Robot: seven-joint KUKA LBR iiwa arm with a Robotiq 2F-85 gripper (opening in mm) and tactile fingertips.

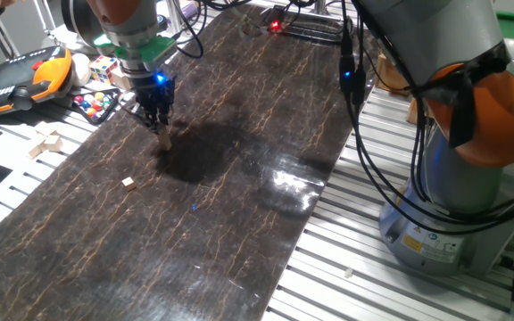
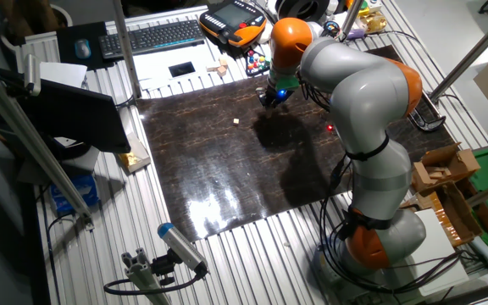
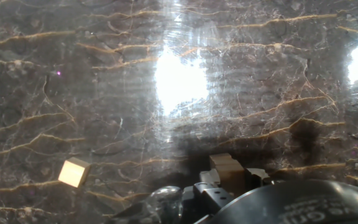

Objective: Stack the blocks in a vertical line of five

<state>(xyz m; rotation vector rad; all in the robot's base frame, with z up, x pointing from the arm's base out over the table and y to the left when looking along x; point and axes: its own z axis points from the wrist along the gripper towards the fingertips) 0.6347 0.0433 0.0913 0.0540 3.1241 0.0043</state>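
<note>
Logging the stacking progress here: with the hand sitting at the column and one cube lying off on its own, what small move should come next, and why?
Probably open and lift straight up, if the column is settled. The hand is low over a narrow stack of blocks on the dark mat, apparently gripping its top; whether it has let go is unclear. One loose cube lies apart on the mat, likely the next pick.

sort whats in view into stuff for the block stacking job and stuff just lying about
For the job:
- stack of blocks under the end effector
- loose block on the dark mat

Lying about:
- larger pale blocks
- puzzle cube
- teach pendant
- keyboard
</note>
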